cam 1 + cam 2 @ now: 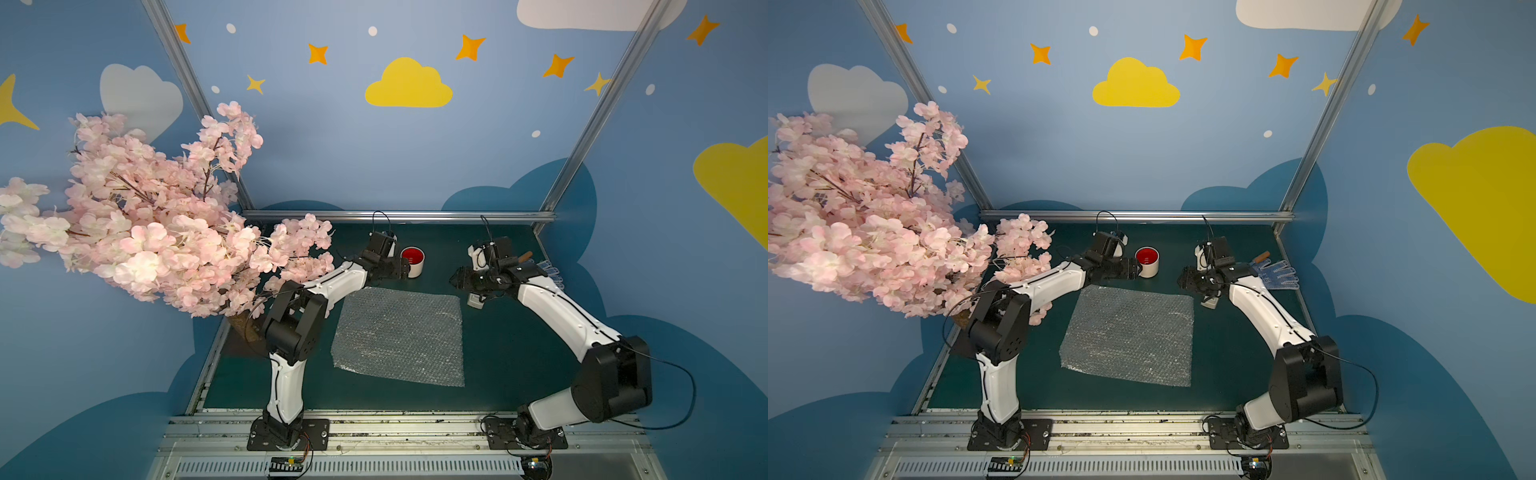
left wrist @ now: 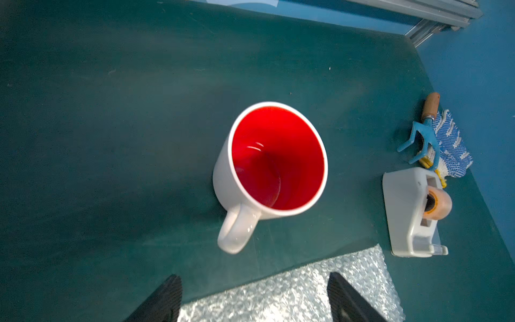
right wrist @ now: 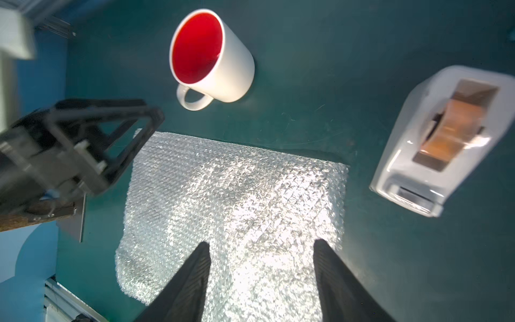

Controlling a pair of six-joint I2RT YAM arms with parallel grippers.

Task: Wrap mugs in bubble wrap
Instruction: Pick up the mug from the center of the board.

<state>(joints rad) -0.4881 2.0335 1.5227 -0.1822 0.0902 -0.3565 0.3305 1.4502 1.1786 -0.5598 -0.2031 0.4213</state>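
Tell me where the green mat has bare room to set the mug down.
Bare mat lies between the bubble wrap and the near rail, and along the back wall behind the mug. It is crowded by the tape dispenser, gloves and right tool.

The mug (image 2: 245, 178) is looking like smooth, shiny china, white outside and glossy red inside. The bubble wrap (image 3: 237, 195) is showing as clear, bumpy plastic, glinting silver in the light. The table (image 2: 111, 125) is looking like a dull, matt green mat. Near the right gripper (image 3: 262, 281), with its ribbed black fingers (image 3: 195, 278), the tape dispenser (image 3: 412, 156) is looking like smooth pale plastic.
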